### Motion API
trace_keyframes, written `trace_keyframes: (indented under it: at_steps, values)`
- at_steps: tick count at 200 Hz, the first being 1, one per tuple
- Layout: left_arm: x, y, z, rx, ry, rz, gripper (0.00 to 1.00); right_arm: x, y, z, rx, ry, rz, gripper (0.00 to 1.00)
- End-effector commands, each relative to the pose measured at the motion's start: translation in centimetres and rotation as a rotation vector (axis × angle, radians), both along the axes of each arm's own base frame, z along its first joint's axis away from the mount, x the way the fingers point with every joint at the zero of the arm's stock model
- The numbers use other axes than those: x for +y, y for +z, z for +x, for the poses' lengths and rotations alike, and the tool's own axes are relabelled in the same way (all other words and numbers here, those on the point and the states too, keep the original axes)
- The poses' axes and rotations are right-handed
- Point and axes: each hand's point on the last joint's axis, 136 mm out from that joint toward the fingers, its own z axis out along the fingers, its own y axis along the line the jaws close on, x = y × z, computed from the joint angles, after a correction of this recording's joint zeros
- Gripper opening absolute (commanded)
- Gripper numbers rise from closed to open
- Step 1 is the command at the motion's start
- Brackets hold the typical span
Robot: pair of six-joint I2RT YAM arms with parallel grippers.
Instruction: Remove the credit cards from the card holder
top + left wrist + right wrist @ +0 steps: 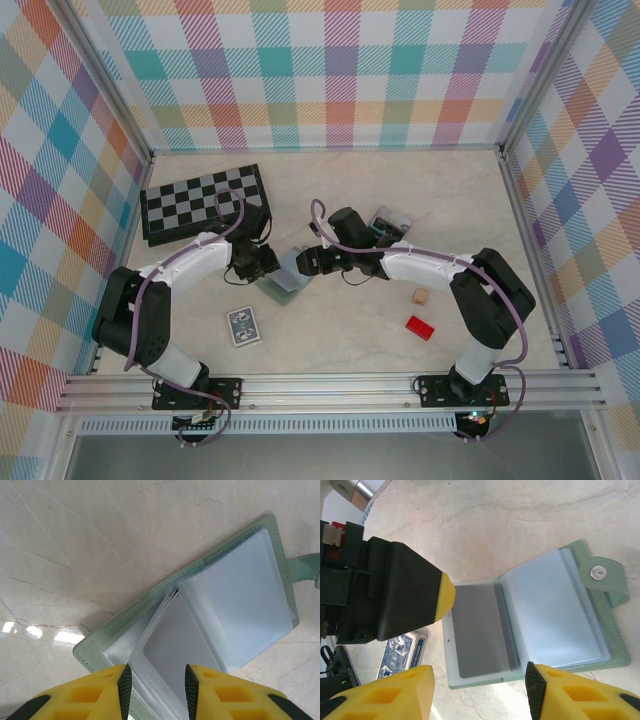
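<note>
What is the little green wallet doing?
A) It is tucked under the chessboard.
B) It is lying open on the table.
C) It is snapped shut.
B: the card holder lies open on the table, its clear sleeves showing and its snap strap undone.

1. A folded black-and-white chessboard (203,203) lies at the far left of a pale, marble-patterned table (330,170)
2. A blue-and-white patterned pack of playing cards (243,325) lies flat, nearer than the chessboard and slightly to its right, well apart from it
3. A clear tray (392,222), partly covered, sits right of the chessboard at about the same depth
4. A small tan cube (420,297) lies well to the right of the chessboard, and nearer
5. A red block (420,327) lies as far right of the chessboard, nearer still
6. Pastel plaid walls (330,70) rise behind the chessboard
</note>
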Motion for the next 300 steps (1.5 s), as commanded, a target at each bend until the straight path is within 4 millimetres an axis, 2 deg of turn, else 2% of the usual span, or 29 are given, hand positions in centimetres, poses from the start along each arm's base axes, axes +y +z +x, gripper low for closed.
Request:
trace_keyframes:
  at_steps: [1, 19, 35, 60, 104, 143, 165, 183, 205, 227, 267, 300]
  values:
    - [0.2, -0.2, -0.7, 0.011, -0.020, 0.023, 0.35, -0.6, -0.3, -0.3, -0.007, 0.006, -0.048, 0.52]
    - [0.4, 0.0, -0.6, 0.007, -0.019, 0.033, 0.36, -0.3, -0.4, -0.6, -0.019, 0.032, -0.069, 0.52]
    - [1.4, 0.3, -0.6, 0.000, -0.011, 0.088, 0.37, 0.1, -1.3, -0.5, -0.011, 0.059, -0.127, 0.51]
    - [3.2, 0.8, -0.8, -0.010, 0.023, 0.164, 0.46, 0.9, -3.4, -0.1, 0.016, 0.085, -0.228, 0.49]
    - [2.3, 0.8, -0.9, -0.040, 0.063, 0.075, 0.52, 2.0, -6.0, 1.7, 0.090, 0.059, -0.326, 0.48]
    - [1.5, 0.6, -1.0, -0.050, 0.090, 0.004, 0.49, 0.5, -9.0, 2.8, 0.144, -0.048, -0.458, 0.46]
    - [0.9, 0.3, -1.3, -0.041, 0.095, -0.038, 0.45, -1.4, -10.4, 2.3, 0.205, -0.139, -0.526, 0.46]
    - [0.1, -0.1, -1.6, -0.030, 0.099, -0.090, 0.43, -2.8, -11.2, 0.7, 0.282, -0.202, -0.532, 0.46]
    - [-0.6, -0.8, -2.3, -0.004, 0.107, -0.147, 0.41, -3.4, -11.1, -1.6, 0.395, -0.262, -0.465, 0.46]
    - [-1.0, -1.3, -2.9, 0.021, 0.116, -0.181, 0.38, -3.3, -9.7, -3.0, 0.461, -0.298, -0.380, 0.46]
    - [-2.9, -1.6, -3.1, 0.039, 0.092, -0.299, 0.30, -2.5, -6.9, -2.3, 0.427, -0.300, -0.297, 0.46]
    - [-3.4, -2.0, -3.1, 0.058, 0.084, -0.313, 0.28, -2.4, -7.4, -2.1, 0.432, -0.297, -0.314, 0.46]
